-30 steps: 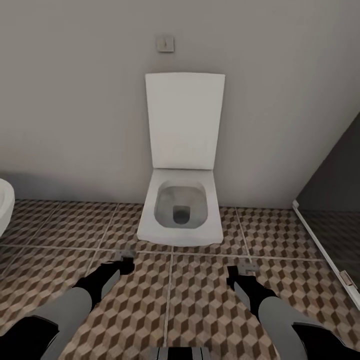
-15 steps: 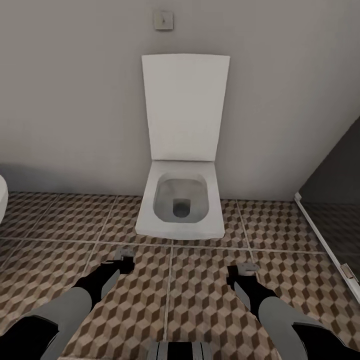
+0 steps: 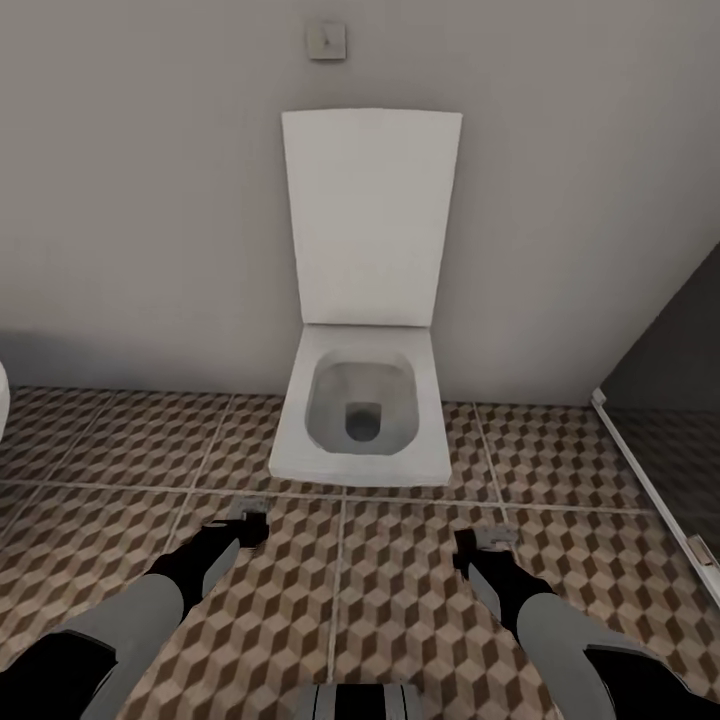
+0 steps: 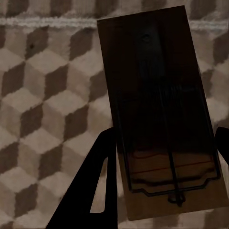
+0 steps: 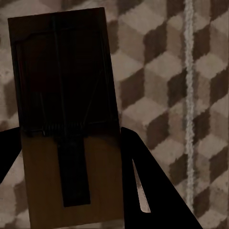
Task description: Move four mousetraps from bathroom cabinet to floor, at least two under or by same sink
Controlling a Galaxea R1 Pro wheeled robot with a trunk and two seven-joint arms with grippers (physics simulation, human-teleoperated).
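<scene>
Each claw grips a flat, dark wooden mousetrap with thin wire springs: left gripper [image 4: 162, 157] on one mousetrap [image 4: 160, 105], right gripper [image 5: 71, 157] on another [image 5: 67, 109], above the cube-patterned bathroom floor [image 3: 390, 600]. Their far fingers seem partly cut off by the frame. A glossy white toilet [image 3: 360, 400] stands ahead.

Head view: both forearms cut by bottom edge. White rim [image 3: 2, 405] at left edge, mostly out of frame, can't tell what it is. Dark panel [image 3: 670, 350] cut by right edge. Left hand [image 3: 243, 520] and right hand [image 3: 487, 541] too small to read grip. Wrist views: each mousetrap [image 4: 160, 119] [image 5: 67, 119] dark, only right one's near end reaches bottom edge, at a corner; finger [image 4: 95, 191] cut off.
</scene>
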